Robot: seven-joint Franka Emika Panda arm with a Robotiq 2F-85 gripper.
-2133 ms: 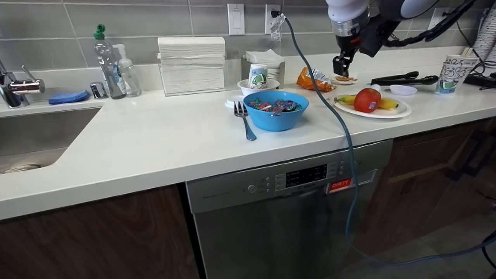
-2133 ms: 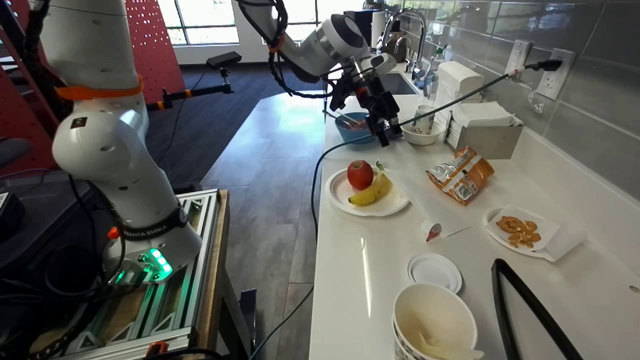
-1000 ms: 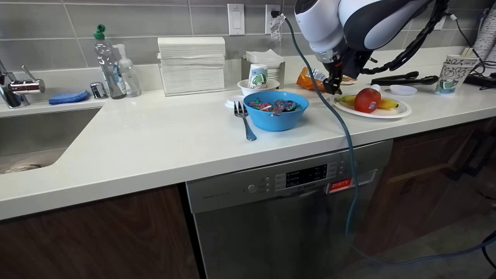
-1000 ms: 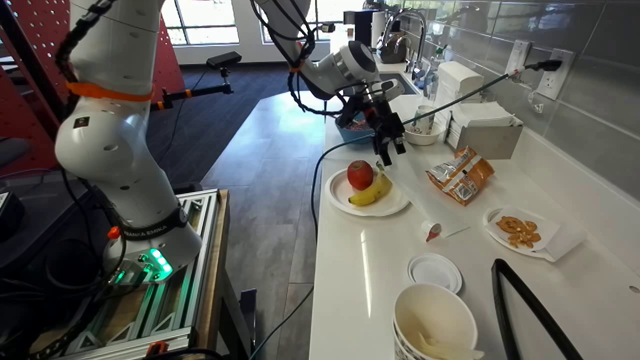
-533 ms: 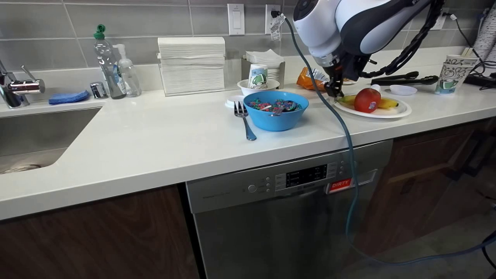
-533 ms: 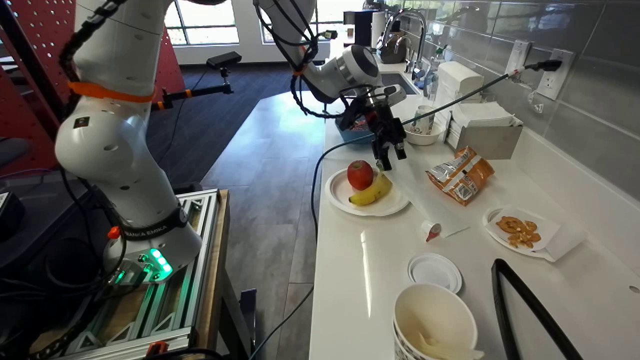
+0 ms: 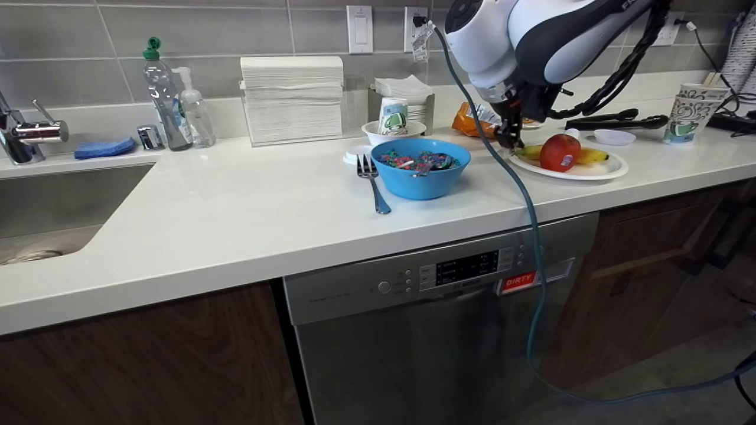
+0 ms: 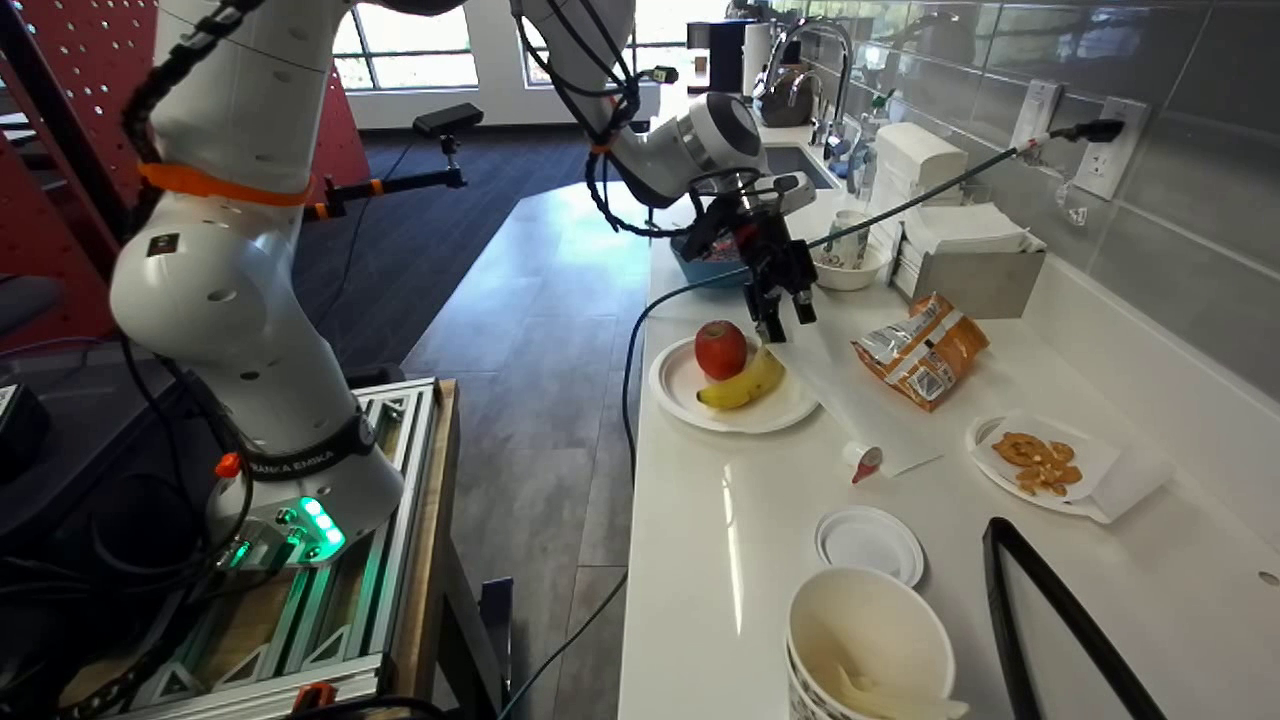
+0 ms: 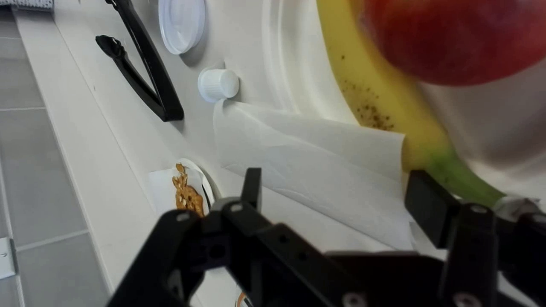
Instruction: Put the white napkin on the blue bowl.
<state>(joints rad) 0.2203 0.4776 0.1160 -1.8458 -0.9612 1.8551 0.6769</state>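
The white napkin (image 9: 315, 166) is a thin folded white sheet lying on the counter beside the fruit plate; it also shows in an exterior view (image 8: 840, 395). In the wrist view its right end reaches the banana. My gripper (image 9: 339, 192) is open, its two fingers apart on either side of part of the napkin, with nothing held. It points down just above the counter at the plate's edge in both exterior views (image 8: 788, 320) (image 7: 509, 141). The blue bowl (image 7: 419, 180) holds small colourful pieces and stands to one side of the gripper; the arm partly hides it in an exterior view (image 8: 712, 272).
A white plate (image 8: 675, 385) holds an apple (image 8: 720, 350) and a banana (image 9: 384, 111) close to the gripper. A cable (image 7: 534, 236) hangs across the counter beside the bowl. An orange bag (image 8: 925, 352), black tongs (image 9: 155, 85) and a fork (image 7: 378, 192) lie around.
My gripper has come down toward the counter and closer to the fruit plate and napkin. In the last half second it has barely moved. The blue bowl has not moved.
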